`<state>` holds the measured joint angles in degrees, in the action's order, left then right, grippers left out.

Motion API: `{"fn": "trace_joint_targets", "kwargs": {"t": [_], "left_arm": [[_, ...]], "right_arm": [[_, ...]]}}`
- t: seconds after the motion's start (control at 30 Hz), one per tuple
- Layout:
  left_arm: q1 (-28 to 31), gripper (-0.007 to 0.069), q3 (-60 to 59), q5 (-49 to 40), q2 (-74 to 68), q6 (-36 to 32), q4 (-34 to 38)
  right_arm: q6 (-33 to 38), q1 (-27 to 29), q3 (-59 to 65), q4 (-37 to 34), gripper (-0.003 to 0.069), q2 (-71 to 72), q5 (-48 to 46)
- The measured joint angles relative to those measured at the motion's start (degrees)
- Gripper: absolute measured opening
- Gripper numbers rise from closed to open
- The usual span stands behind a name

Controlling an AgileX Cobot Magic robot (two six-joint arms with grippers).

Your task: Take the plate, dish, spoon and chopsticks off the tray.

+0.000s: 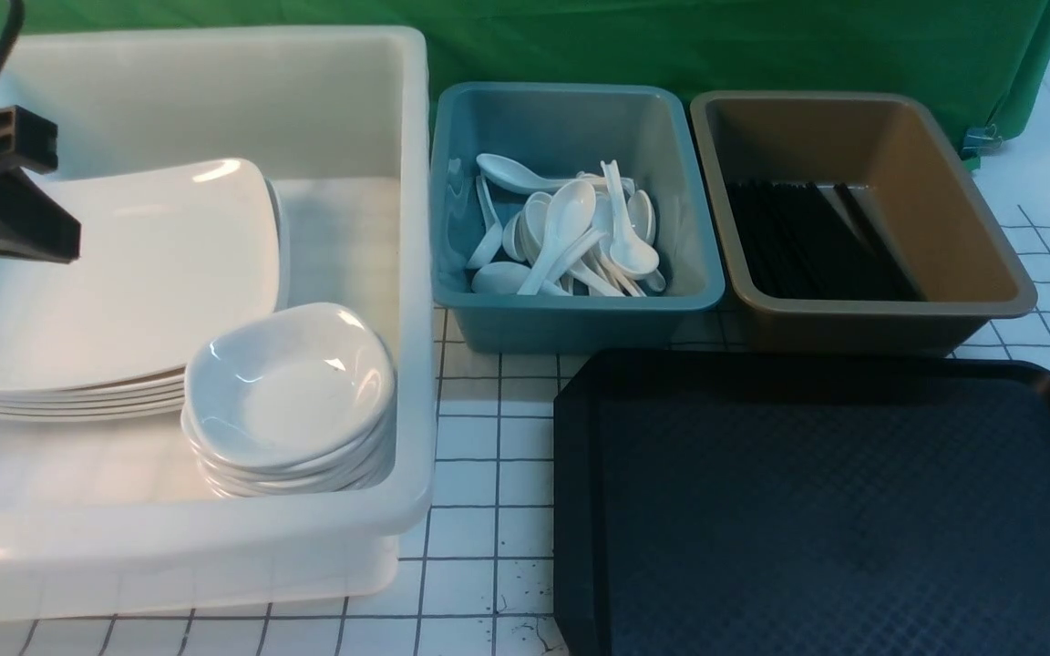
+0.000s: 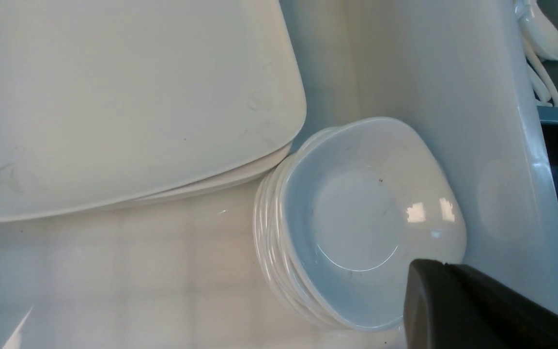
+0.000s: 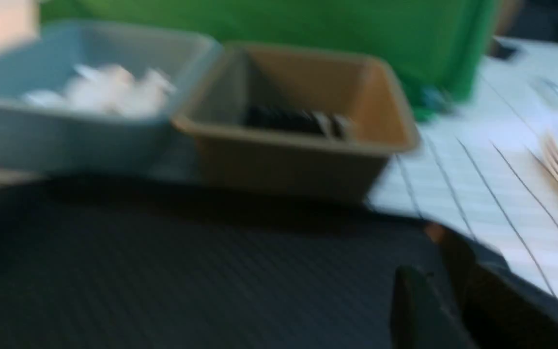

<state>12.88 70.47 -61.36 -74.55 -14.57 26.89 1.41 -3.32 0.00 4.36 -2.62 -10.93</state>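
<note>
Left gripper (image 1: 5,205): black, hanging over the plate stack at the white tub's left side; jaws clenched together with nothing between them.
Right gripper (image 3: 434,300): only a blurred dark shape low in its own wrist view, above the tray's near corner; I cannot tell how its jaws stand, and it is out of the front view.
Plates (image 1: 115,282): large glossy white squares with rounded corners, stacked in the white tub (image 1: 215,547); about five rims show at the edge, though the count is uncertain.
Dishes (image 1: 293,392): small white rounded-square bowls, one stack just beside the plates and against the tub's right wall; roughly five, edges too tight to count surely.
Spoons (image 1: 571,237): white soup spoons in a loose heap in the blue tub (image 1: 580,319); around ten, tangled.
Chopsticks (image 1: 808,241): thin black sticks lying side by side in the brown tub (image 1: 862,323); too many and too close to count.
Tray (image 1: 835,510): one black rectangular tray, diamond-textured, raised rim, on the gridded table (image 1: 479,474) in front of the two small tubs; its visible surface carries nothing.
</note>
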Motion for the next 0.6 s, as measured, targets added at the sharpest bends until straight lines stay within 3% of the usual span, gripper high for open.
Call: {"fn": "trace_joint_targets", "kwargs": {"t": [0.4, 0.57, 0.6], "left_arm": [[-0.3, 0.0020, 0.0, -2.2, 0.0, 1.1, 4.1], [-5.1, 0.0020, 0.0, -4.8, 0.3, 1.2, 4.8], [-8.9, 0.0020, 0.0, -6.0, 1.0, 1.0, 4.1]], "right_arm": [[0.0, 2.2, 0.4, 0.1, 0.0195, 2.5, -2.1], [0.0, 2.2, 0.4, 0.1, 0.0198, 2.5, -2.2], [0.0, 2.2, 0.4, 0.1, 0.0199, 2.5, -2.2]]}}
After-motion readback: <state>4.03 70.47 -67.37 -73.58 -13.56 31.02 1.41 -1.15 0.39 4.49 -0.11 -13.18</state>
